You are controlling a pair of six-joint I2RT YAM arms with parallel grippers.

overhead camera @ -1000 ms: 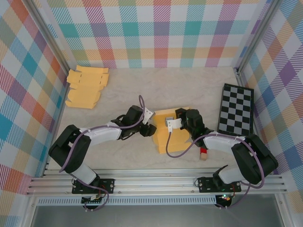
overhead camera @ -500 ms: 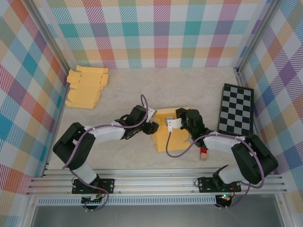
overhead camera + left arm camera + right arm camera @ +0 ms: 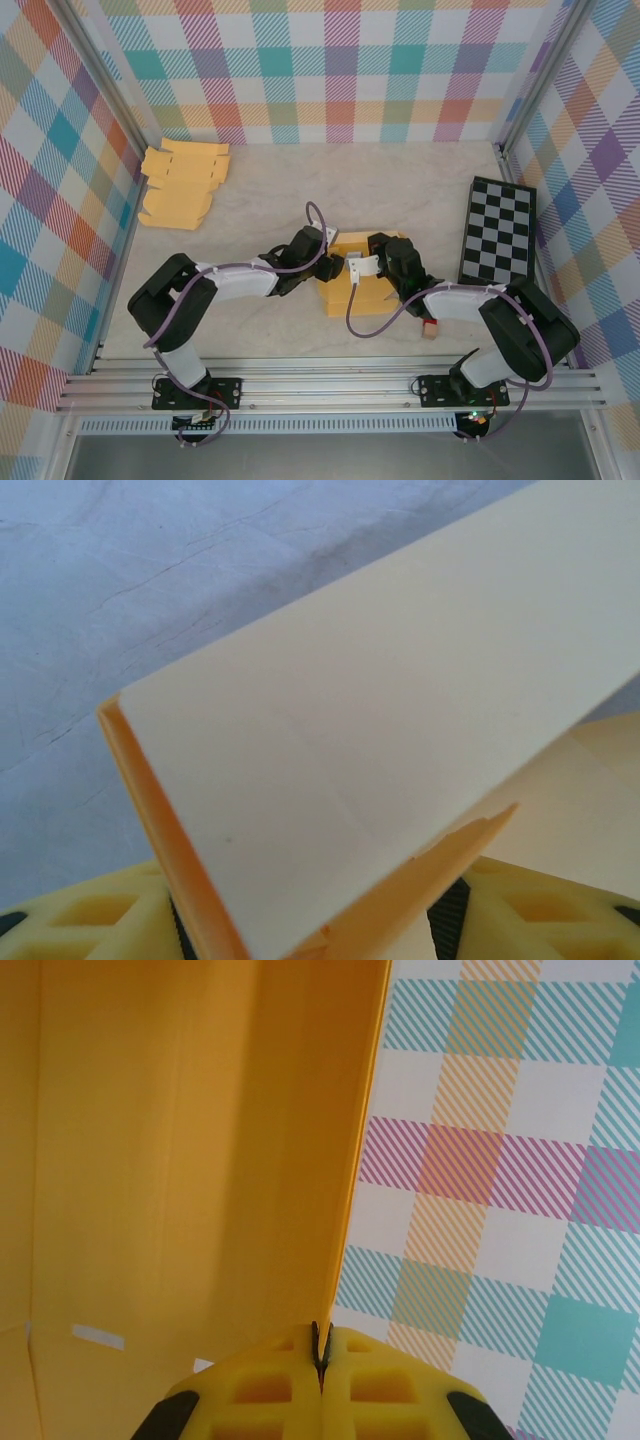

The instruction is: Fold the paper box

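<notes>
While the right pincer clamps the paper box wall | left pincer straddles it, grip unclear.

Tally: one paper box, one stack of flat blanks, one checkerboard at three o'clock, one small block.

Lying as a partly folded paper box of yellow-orange card near the middle of the table. Resting flat at its near end and rising into raised walls at its far end. Tilting one pale, smooth panel above a deeper orange folded edge in the left wrist view, and standing a broad orange inner face upright with one straight edge in the right wrist view
</notes>
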